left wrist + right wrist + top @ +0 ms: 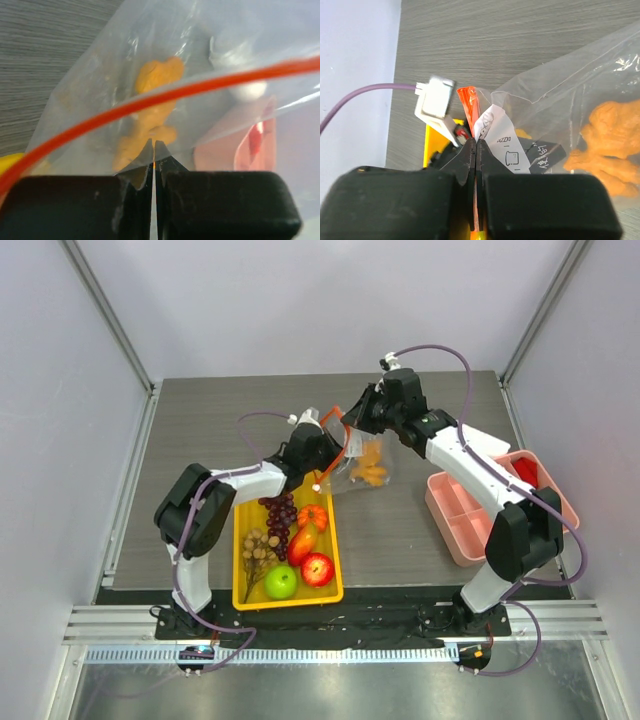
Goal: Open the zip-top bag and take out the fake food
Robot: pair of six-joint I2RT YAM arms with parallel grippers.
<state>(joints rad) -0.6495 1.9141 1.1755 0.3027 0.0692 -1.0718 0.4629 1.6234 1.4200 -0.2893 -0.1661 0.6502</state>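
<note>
Small clear crinkly plastic zip-top bag (358, 452), holding 1 orange fake food piece (372, 474), hangs mid-table just beyond the yellow plastic tray (238, 540), left gripper (326, 470) shut with its tips inside the mouth and right gripper (348, 428) pinched shut on the rim, best pulled apart slowly and evenly.

Left wrist: we get the orange piece (150, 110) in the zip-top bag (110, 90) only as a blur; bag runs off top and right edges. Right wrist: same piece cut by right edge; label (507, 147) print too small to read. Top: red item (525, 473) in pink bin (462, 525) half behind right arm (470, 455); we cannot name it.
</note>
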